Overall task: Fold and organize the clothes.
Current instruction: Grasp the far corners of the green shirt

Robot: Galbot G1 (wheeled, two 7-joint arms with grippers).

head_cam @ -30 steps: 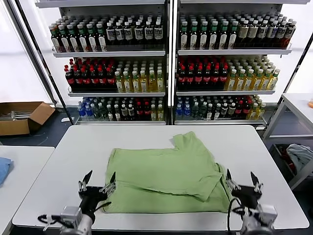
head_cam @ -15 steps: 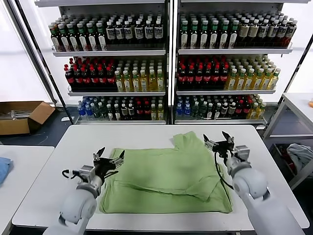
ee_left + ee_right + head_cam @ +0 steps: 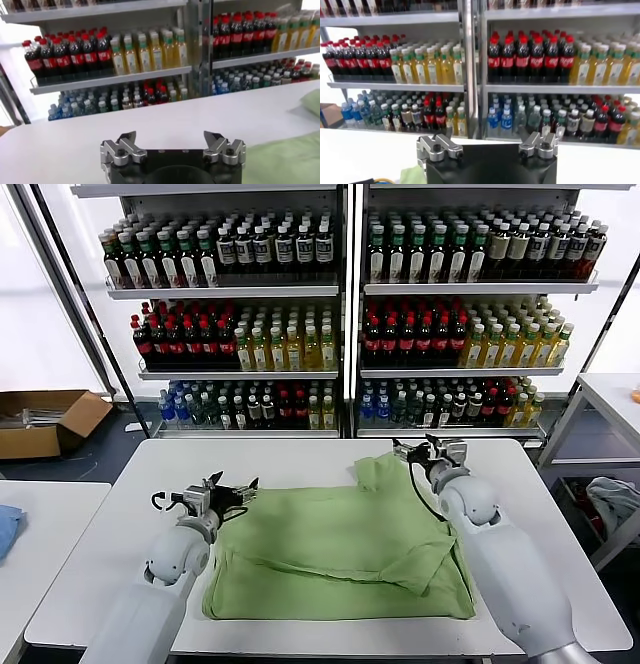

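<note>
The green shirt (image 3: 345,549) is lying flat in the middle of the white table (image 3: 110,544), closer to the front edge; its plain side is facing up, so it is probably lying on its chest; its long side is running from the left edge toward the right edge, and one sleeve is sticking out toward the far right corner; part of it is already looking folded over, because a slanted crease is crossing it.

The left gripper (image 3: 228,491) is hovering over the shirt's far left corner; its claw is spread apart and holding nothing; the left wrist view is showing both fingers (image 3: 125,147) wide apart over the bare table, with green cloth just beside them. The right gripper (image 3: 423,452) is hovering by the sleeve near the far edge; its claw is apart too and empty, as the right wrist view is showing.

Both arms seem to be reaching for the far side of the shirt so they can pinch it and fold it toward the front; that is only a guess.

Shelves of bottles (image 3: 250,334) are standing behind the table.
</note>
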